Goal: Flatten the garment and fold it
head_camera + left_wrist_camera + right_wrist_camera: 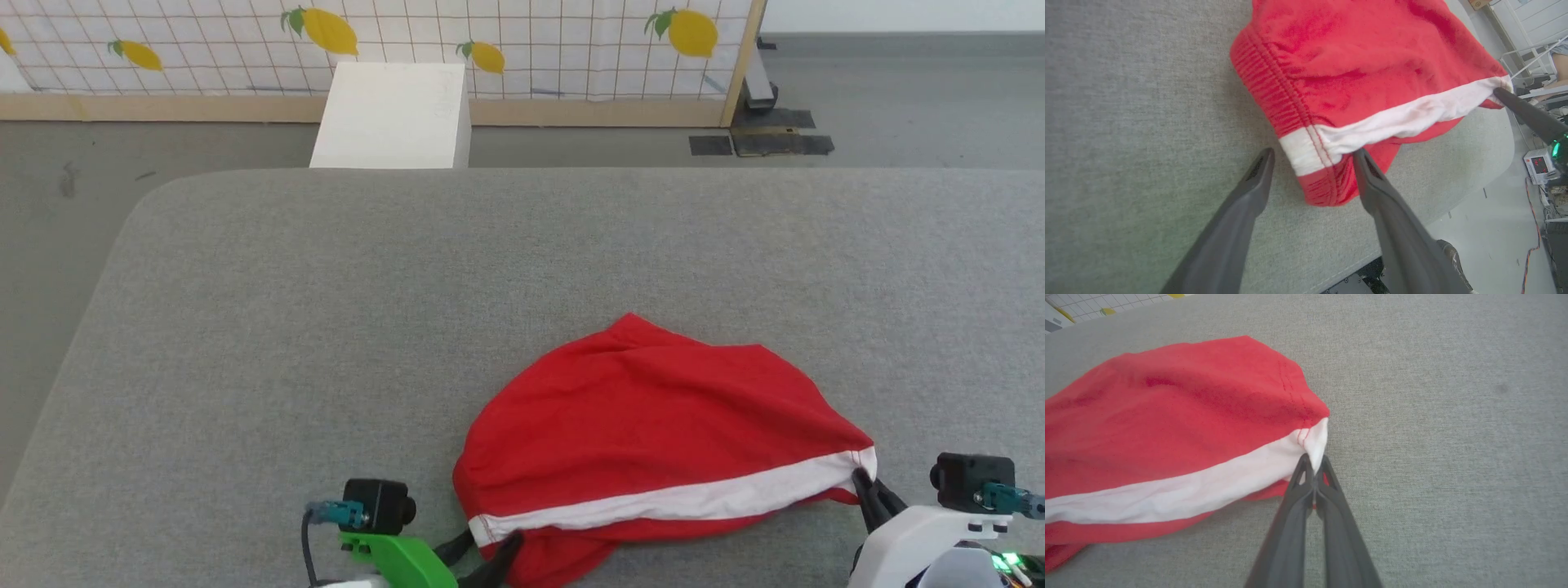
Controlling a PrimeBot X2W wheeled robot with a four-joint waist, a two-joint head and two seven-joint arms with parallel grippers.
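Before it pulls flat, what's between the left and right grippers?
In the head view, the red shorts: their white stripe runs from the open left gripper to the shut right gripper.

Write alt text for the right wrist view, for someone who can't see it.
The right hand, its two dark fingers shut, pinches the white-striped corner of the red shorts. The shorts lie bunched on a grey fabric surface.

My right gripper (pixel 1314 461): fingers pressed together, pinching white hem corner of garment (pixel 1180 412). Red cloth bulges away to left of fingertips. White stripe (pixel 1180 496) runs leftward from pinch point. Grey fabric surface (pixel 1433 416) beneath, stretching ahead and right.
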